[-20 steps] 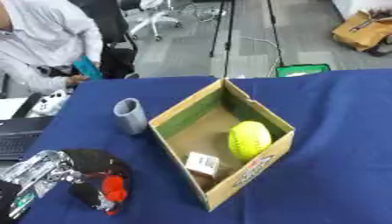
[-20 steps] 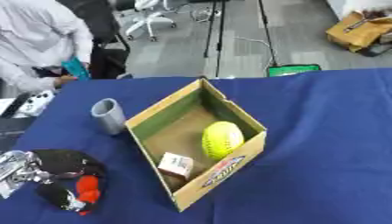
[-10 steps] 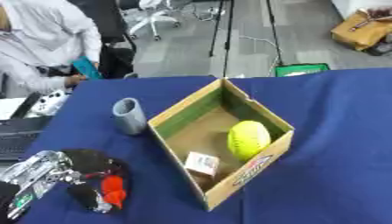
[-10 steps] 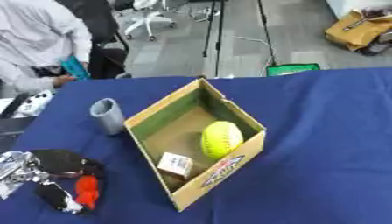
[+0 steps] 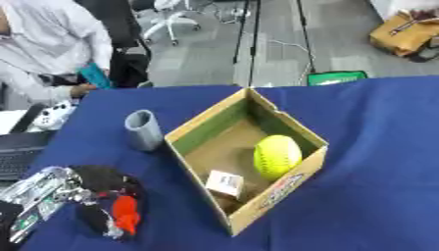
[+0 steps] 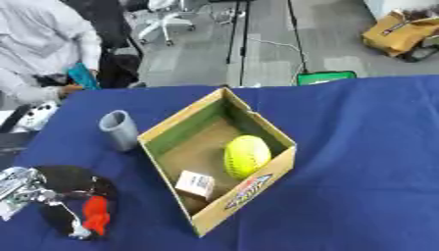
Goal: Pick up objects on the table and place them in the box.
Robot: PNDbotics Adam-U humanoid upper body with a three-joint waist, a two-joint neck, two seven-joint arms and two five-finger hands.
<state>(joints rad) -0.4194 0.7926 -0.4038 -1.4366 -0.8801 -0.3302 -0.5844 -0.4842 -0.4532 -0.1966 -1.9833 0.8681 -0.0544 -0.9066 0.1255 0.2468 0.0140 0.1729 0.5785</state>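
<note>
In the left eye view, an open cardboard box (image 5: 249, 162) sits askew in the middle of the blue table (image 5: 377, 147), and it already holds a yellow-green ball (image 5: 276, 156) against its right wall and a small white packet (image 5: 225, 183) toward the near corner, so part of the job looks done. Just beside the box's left wall a grey cup (image 5: 143, 130) stands upright on the cloth, apart from the box and not yet packed. At the lower left, the left robot hand (image 5: 51, 188) shows as a silvery and black shape at the table edge, its black fingers at a red-orange object (image 5: 116, 208); whether its fingers are curled round that object or only rest beside it I cannot tell. The right eye view gives nearly the same layout: the box with the ball and packet inside, the grey cup just to its left, and the red thing near the lower left corner at the metallic hand's black fingers. The right robot hand appears in neither view. Judging from this, two items are in, and the cup and the red item are left to go in
</note>
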